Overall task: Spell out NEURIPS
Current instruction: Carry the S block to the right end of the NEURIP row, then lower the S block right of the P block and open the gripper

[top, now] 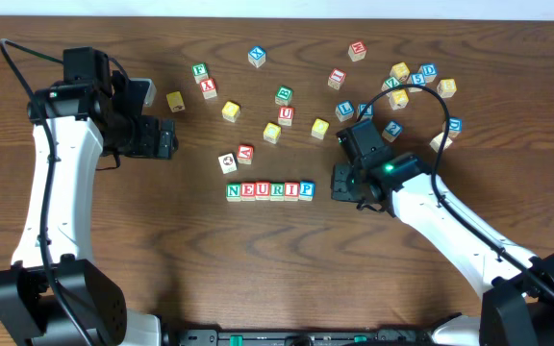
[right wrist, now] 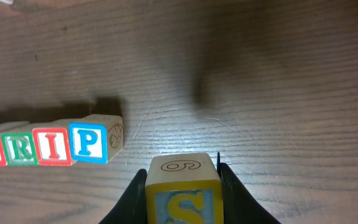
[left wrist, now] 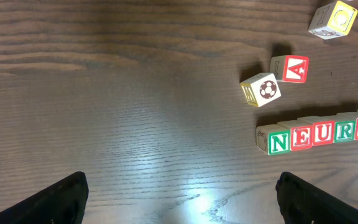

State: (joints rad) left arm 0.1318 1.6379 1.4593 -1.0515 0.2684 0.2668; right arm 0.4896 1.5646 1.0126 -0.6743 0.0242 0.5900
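- The right gripper [right wrist: 183, 186] has its jaws drawn in tight on the small wooden cube with a yellow S on blue [right wrist: 183, 208]. It holds the cube low over the brown wooden table [right wrist: 278, 93], to the right of the blue-lettered wooden P cube [right wrist: 89, 143] and apart from it.
- The place after P is bare, so S is the one letter not yet set.
- The row of wooden letter cubes reading N-E-U-R-I-P [top: 269, 189] lies loose on the table. An S cube that comes in too low or slides sideways could shove P and skew the whole line.
- The fingers clamp the S cube on its left and right faces. The finger nearest P may therefore wedge between the two cubes and leave a gap, or nudge P as the jaws open.
- Any twist of the wrist would set the S down crooked against the row.
- The left gripper [left wrist: 182, 202] hangs wide open and empty, off the N end of the row, and poses little risk there.
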